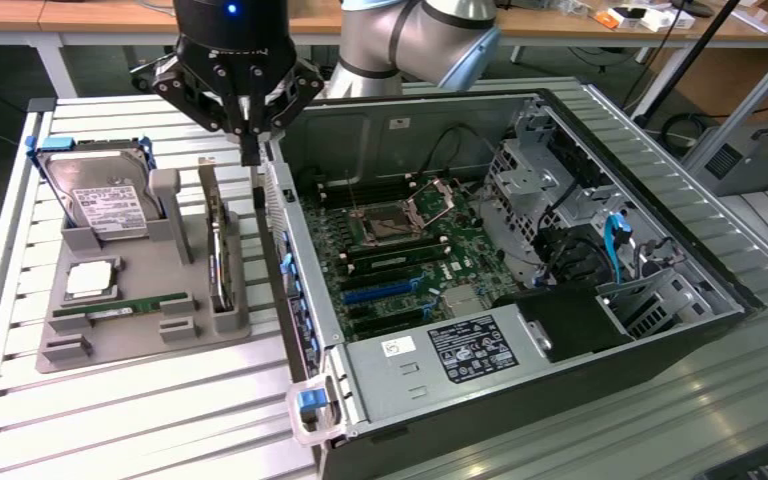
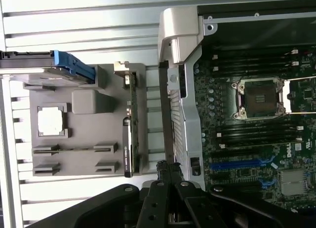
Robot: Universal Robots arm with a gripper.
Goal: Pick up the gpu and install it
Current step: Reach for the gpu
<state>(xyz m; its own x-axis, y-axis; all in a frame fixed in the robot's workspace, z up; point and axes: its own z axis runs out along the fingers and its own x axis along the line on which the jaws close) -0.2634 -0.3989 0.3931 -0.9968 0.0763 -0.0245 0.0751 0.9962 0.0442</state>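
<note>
The gpu (image 1: 219, 250) stands on edge in a slot of the grey holder (image 1: 144, 340), its silver bracket at the far end. In the wrist view the gpu (image 2: 129, 127) is a thin, dark, edge-on strip. My black gripper (image 1: 248, 150) hangs above the table, its fingers pressed together into a point with nothing between them. It is higher than the card and a little towards the exterior view's right of it, over the open case's rear wall (image 1: 284, 215). In the wrist view the gripper (image 2: 167, 170) lines up with that wall rather than the card.
The open computer case (image 1: 651, 330) lies on its side with the motherboard (image 1: 398, 250) and power supply (image 1: 471, 350) exposed. The holder also carries a hard drive (image 1: 104, 200), a CPU (image 1: 91, 280) and a RAM stick (image 1: 124, 305). The table is slatted metal.
</note>
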